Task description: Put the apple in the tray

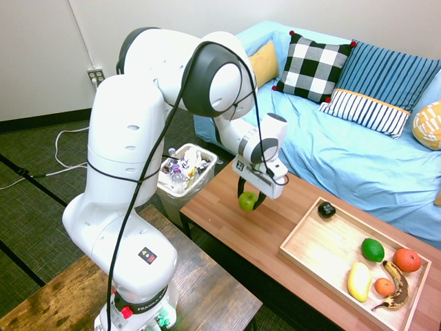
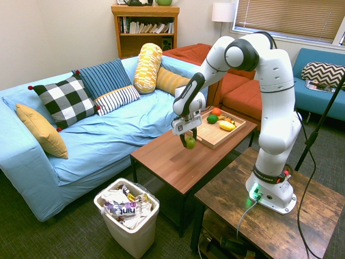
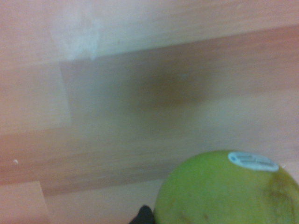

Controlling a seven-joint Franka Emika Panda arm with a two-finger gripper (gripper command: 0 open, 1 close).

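In the first exterior view, the tray [image 1: 313, 243] lies on the table [image 1: 238, 224] at lower right; the sofa [image 1: 313, 138] stands behind, the bin [image 1: 180, 200] left.

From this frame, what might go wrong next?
The green apple sits between the fingers of the tool; being round and smooth, it could slip on the way to the tray. The tray's near part has room, but an apple released there may roll into the mango or lime. Its low rim might also catch the apple if carried too low.
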